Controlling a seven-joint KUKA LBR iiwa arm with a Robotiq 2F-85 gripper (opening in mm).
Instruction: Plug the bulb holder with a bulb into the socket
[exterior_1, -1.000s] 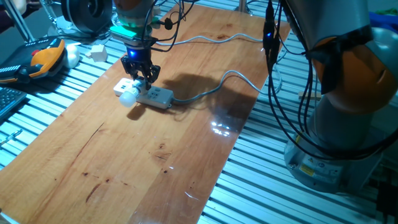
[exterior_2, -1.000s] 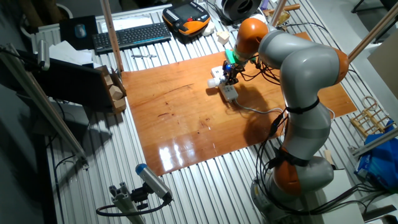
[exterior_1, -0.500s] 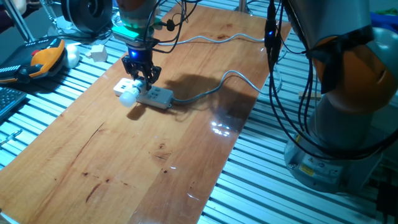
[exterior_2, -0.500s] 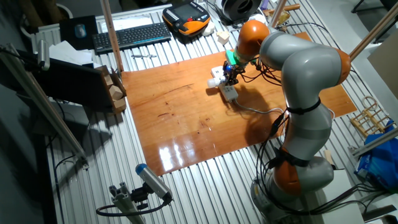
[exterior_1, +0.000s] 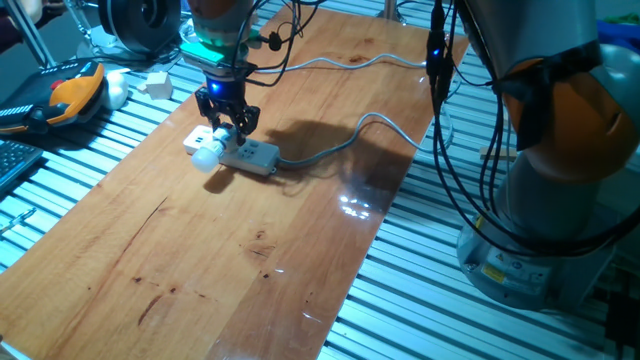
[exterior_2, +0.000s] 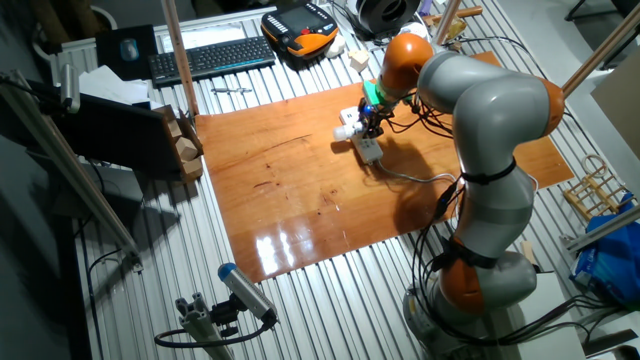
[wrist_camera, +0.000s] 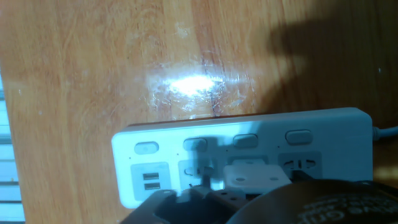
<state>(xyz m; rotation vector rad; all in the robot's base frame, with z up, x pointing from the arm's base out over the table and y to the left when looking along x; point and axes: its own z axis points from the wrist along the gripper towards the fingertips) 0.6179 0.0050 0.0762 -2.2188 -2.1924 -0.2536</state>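
The socket is a long white power strip (exterior_1: 254, 153) lying on the wooden board, with a grey cable (exterior_1: 330, 148) running off to the right. It also shows in the other fixed view (exterior_2: 368, 148) and the hand view (wrist_camera: 249, 140). The white bulb holder (wrist_camera: 254, 175) sits on the strip's outlet row. Its round bulb (exterior_1: 205, 158) sticks out past the strip's near left end and shows in the other fixed view (exterior_2: 343, 132). My gripper (exterior_1: 229, 124) hangs right over the holder with its jaws spread on either side of it. The red switch is hidden.
The wooden board (exterior_1: 200, 260) lies on a slatted metal table. An orange and black pendant (exterior_1: 70, 92) and small white items (exterior_1: 155, 83) sit at the far left. A keyboard (exterior_2: 210, 58) lies behind the board. Black cables (exterior_1: 440, 150) hang on the right.
My gripper has opened slightly over the holder. The holder, bulb and strip have not moved.
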